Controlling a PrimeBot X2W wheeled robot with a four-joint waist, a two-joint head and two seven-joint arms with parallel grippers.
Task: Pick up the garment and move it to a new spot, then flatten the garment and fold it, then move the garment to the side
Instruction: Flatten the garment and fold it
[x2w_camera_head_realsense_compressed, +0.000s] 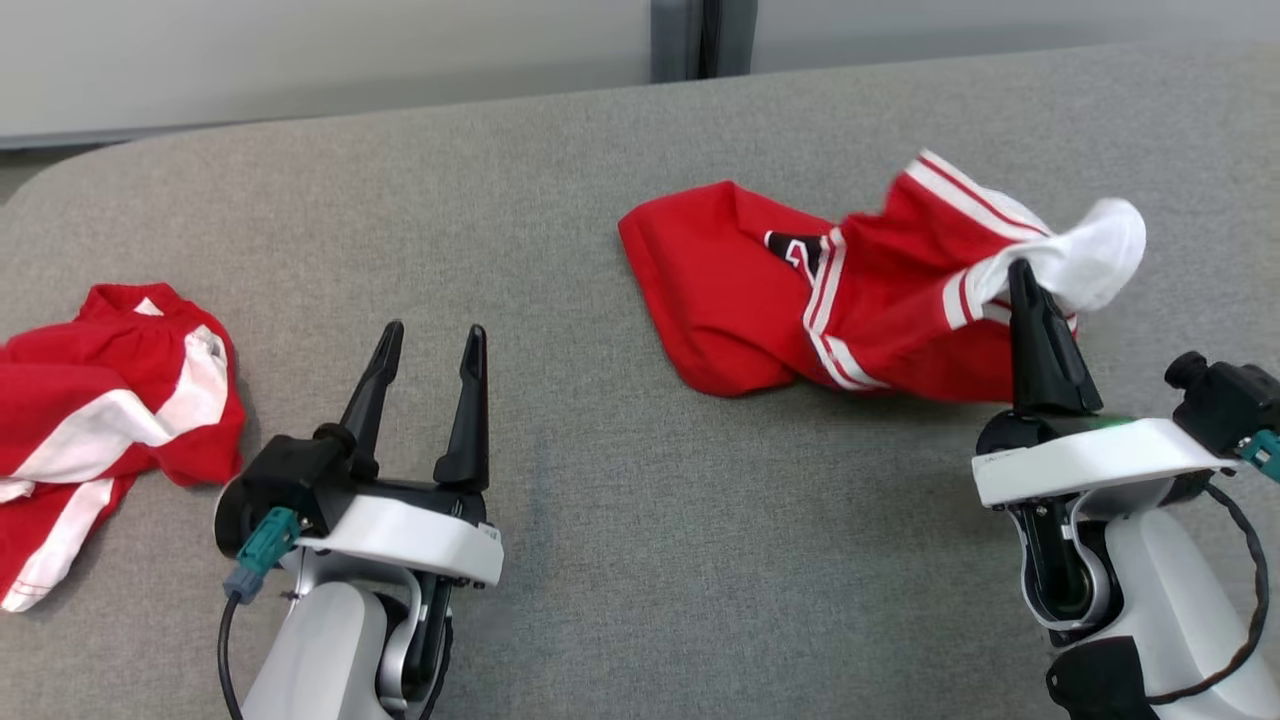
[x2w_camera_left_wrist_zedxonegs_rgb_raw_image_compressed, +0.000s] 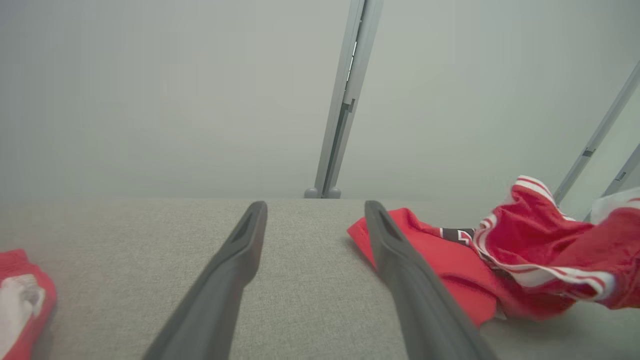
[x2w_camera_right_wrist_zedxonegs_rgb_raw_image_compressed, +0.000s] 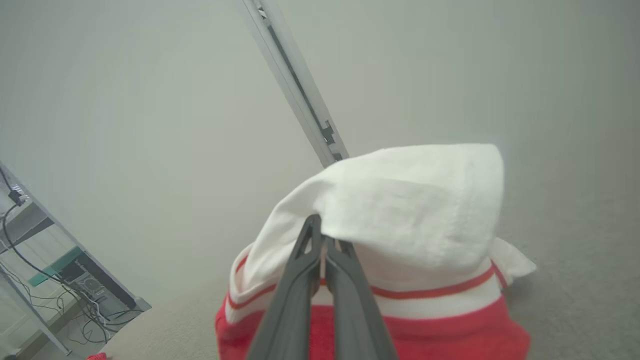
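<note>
Garment (x2w_camera_head_realsense_compressed: 740, 290) pinched at its white band by right pincer (x2w_camera_head_realsense_compressed: 1020, 268), left pincer (x2w_camera_head_realsense_compressed: 432, 335) spread near another red cloth (x2w_camera_head_realsense_compressed: 100, 400).

No whole word, brand or number can be read. The only print is a black mark (x2w_camera_head_realsense_compressed: 796, 250) with white and red edging on the crumpled red garment (x2w_camera_head_realsense_compressed: 715, 290) lying on the worktop (x2w_camera_head_realsense_compressed: 620, 560). In the head view most of the mark is tucked under a fold beside the white-and-red striped trim (x2w_camera_head_realsense_compressed: 826, 290). The exposed piece has a curved white outline that could belong to a numeral, perhaps a 2, but I cannot tell for certain. In the left wrist view the same mark (x2w_camera_left_wrist_zedxonegs_rgb_raw_image_compressed: 457, 234) appears as a small black patch with pale edging next to the stripes. It is too small and too creased to read.
</note>
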